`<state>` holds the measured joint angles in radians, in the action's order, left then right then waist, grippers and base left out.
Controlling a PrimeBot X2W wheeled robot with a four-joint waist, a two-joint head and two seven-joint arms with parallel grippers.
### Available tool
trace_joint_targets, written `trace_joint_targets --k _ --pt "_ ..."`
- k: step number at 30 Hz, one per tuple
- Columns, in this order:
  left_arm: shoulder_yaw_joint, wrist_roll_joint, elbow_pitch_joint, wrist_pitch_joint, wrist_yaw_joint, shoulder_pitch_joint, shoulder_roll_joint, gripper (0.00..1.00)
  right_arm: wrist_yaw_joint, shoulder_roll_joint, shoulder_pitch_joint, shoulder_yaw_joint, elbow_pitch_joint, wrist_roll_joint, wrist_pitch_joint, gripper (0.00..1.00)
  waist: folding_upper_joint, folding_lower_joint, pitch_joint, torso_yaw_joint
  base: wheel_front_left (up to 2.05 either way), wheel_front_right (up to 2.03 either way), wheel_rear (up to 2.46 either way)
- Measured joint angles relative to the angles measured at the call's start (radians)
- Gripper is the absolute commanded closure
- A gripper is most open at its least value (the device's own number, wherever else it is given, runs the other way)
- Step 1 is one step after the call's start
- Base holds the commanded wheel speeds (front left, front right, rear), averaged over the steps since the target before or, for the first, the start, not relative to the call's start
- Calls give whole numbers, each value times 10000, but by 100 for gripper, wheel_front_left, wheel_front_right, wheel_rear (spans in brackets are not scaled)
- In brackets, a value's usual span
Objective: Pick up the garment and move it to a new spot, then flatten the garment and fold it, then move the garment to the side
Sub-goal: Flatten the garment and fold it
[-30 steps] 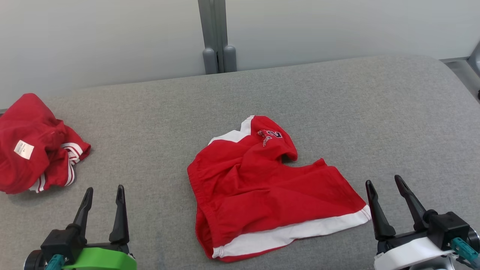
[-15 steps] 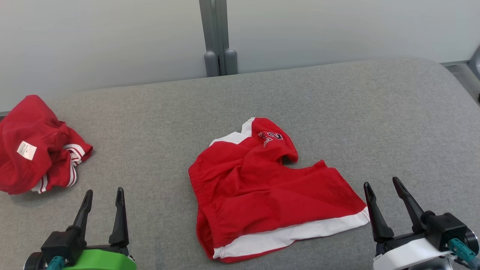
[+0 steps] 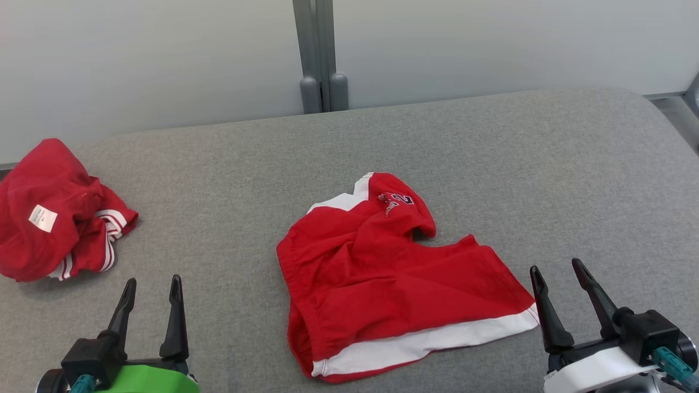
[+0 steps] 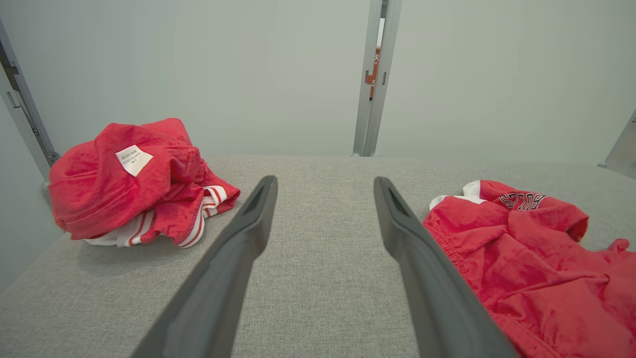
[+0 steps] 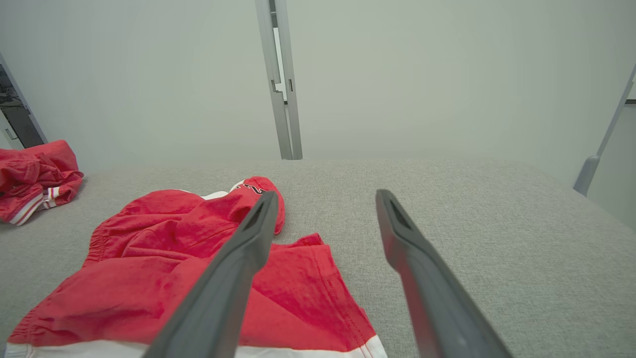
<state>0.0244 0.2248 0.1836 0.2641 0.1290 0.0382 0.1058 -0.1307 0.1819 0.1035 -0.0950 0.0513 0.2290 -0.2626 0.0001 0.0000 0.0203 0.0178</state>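
Observation:
The garment (image 3: 393, 278), red shorts with white hems and a dark logo, lies rumpled in the middle of the grey padded table (image 3: 491, 164); one leg is curled over at the far end. My left gripper (image 3: 153, 279) hovers open to the garment's left, nothing between its fingers. My right gripper (image 3: 555, 265) stands open just past the white hem at the garment's right corner, apart from the cloth. In the left wrist view the garment (image 4: 536, 258) lies right of the open left gripper (image 4: 325, 179). In the right wrist view the garment (image 5: 174, 263) lies left of and under the open right gripper (image 5: 326, 193).
A second red garment (image 3: 49, 218) with a white label and striped trim lies bunched at the table's left edge, also seen from the left wrist (image 4: 134, 184). A grey post (image 3: 319, 54) stands against the pale wall behind. Bare grey surface stretches far and right.
The whole head picture has shifted slightly down and right, so the camera moved. Garments and both open grippers keep their places.

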Motion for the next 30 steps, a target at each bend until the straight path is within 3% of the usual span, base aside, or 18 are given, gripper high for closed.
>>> trace_joint_targets --k 16,23,30 --pt "-226 -13 -12 0 0 34 40 0 0 -42 -1 19 79 10 0 0 0 0 -65 -52 0 0 0" --pt "-2474 -2 539 -2 2 73 309 0 0 88 -365 150 897 -21 -2 0 0 0 -320 -88 0 0 0" --pt "-4920 330 1315 0 27 -201 663 0 0 297 -1219 215 2479 21 -2 0 0 0 -855 -133 0 0 0"
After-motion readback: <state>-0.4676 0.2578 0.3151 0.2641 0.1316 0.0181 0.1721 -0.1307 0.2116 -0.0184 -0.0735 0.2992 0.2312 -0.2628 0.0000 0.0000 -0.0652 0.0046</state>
